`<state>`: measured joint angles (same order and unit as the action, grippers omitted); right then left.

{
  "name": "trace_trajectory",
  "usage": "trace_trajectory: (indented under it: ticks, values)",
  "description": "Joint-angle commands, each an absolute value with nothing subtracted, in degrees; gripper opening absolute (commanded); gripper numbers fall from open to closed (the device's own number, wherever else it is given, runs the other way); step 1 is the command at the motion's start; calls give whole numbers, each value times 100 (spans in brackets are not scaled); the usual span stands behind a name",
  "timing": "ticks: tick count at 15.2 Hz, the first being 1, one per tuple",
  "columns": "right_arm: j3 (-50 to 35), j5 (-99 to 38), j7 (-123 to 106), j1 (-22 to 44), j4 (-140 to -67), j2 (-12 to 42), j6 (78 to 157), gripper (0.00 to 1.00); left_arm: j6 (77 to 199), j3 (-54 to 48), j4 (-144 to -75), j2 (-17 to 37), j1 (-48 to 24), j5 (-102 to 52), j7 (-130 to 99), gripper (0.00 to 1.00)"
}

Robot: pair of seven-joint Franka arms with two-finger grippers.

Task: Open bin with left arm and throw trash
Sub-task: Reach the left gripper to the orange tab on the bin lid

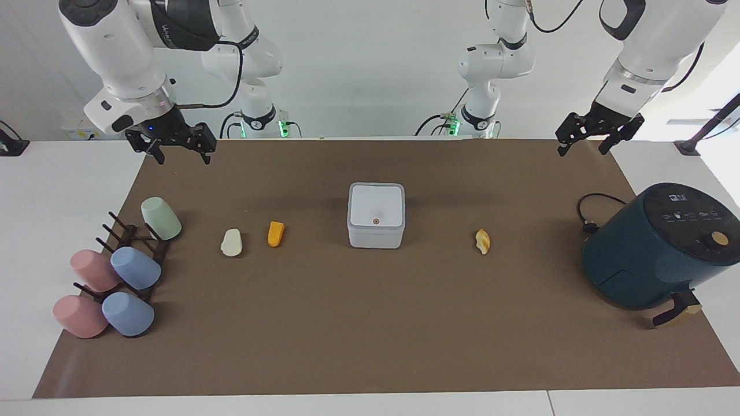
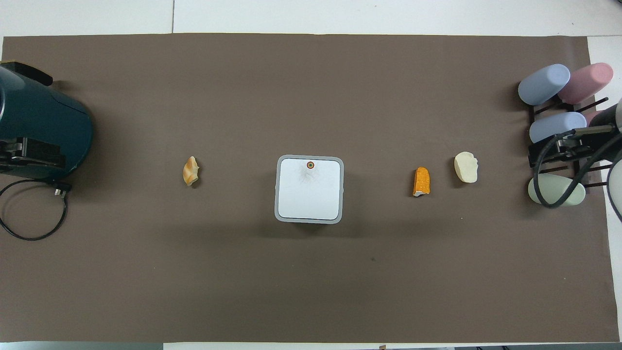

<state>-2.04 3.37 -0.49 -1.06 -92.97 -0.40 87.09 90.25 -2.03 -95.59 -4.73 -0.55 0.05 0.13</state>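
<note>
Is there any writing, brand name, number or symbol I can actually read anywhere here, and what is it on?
No text here can be read for certain.
Black elbow cover of the right arm: pale lettering, too blurred to read.
Flat top of the big dark teal air fryer: small white icons and marks, too small to read.
Lid of the small white square plastic bin: no words, only a tiny orange-red dot.

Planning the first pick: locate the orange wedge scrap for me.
The small orange wedge-shaped food scrap lies on the brown mat between the cream-white lump and the closed white square plastic bin, toward the right arm's end.
</note>
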Motion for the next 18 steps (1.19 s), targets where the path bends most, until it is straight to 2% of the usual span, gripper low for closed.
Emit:
trace_trajectory:
  ticks: [1, 8, 10, 11, 12, 13, 18]
  values:
    - [-237, 273, -211, -228, -9299, -132, 8684, 100, 9053, -228, -9615, -571, -26, 114, 114, 100]
    - [-255, 255, -193, -360, -9343, -132, 8763, 100, 9070, -325, -9659, -580, -175, 79, -52, 100]
    - [-255, 255, -193, -352, -9343, -132, 8754, 100, 9446, -387, -9790, -624, -587, 79, -420, 100]
    - [-255, 211, -193, -369, -9334, -132, 8754, 100, 9666, -387, -9852, -624, -763, 79, -744, 74]
    - [-264, 159, -202, -413, -9343, -132, 8745, 100, 9738, -395, -9879, -615, -973, 70, -973, 32]
    - [-255, 132, -202, -396, -9343, -132, 8728, 100, 9773, -396, -9896, -607, -1193, 70, -1071, 0]
    - [-264, 27, -193, -361, -9360, -141, 8719, 100, 11045, -396, -10415, -493, -2081, -9, -1589, 0]
